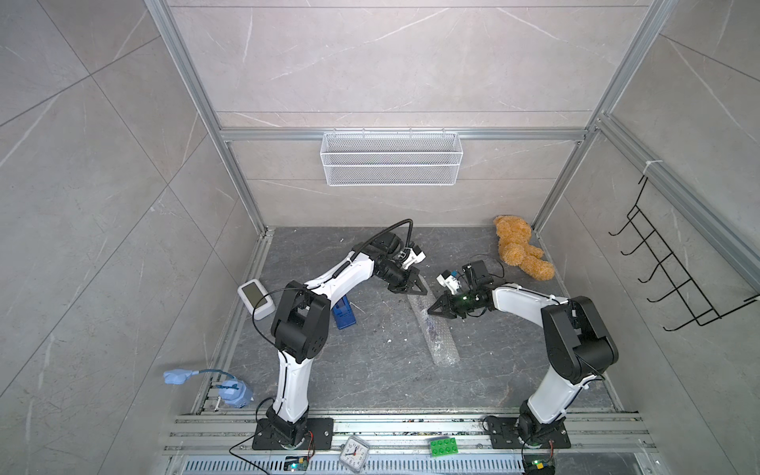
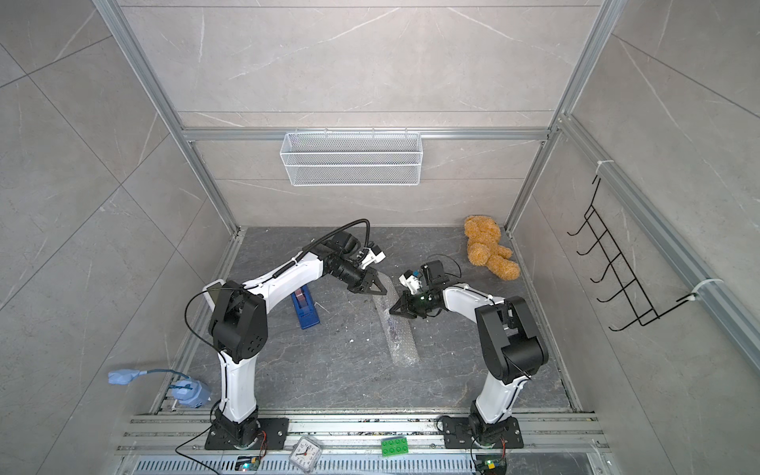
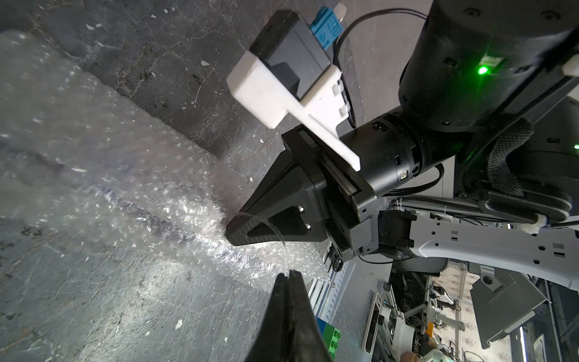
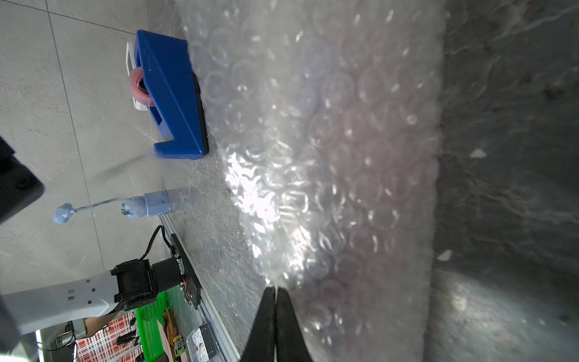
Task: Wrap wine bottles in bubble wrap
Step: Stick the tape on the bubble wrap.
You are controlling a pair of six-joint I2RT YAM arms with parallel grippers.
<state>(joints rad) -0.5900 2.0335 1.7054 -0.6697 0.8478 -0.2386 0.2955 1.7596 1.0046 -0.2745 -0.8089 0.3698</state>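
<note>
Bubble wrap (image 1: 446, 355), rolled round bottle (image 1: 430, 329) (purple shows thru), lies at ctr of table (image 1: 362, 378). L gripper (image 1: 423, 291) clenched at roll's far end; R gripper (image 1: 430, 311) clenched, tips touching roll's side.

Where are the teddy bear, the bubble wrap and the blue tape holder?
teddy bear (image 1: 514, 251), in a top view, on its tummy.
bubble wrap (image 1: 439, 339), in a top view, on its rolled middle.
blue tape holder (image 4: 170, 94), in the right wrist view, on its side.

Dark marbled table (image 1: 370, 382); mid-table lies a rolled bubble wrap (image 1: 436, 335) bundle, purple showing through; tape dispenser (image 1: 343, 316) stands towards the left; teddy (image 1: 520, 246) lies in the far right corner; white scraps (image 1: 388, 340) scattered.
</note>
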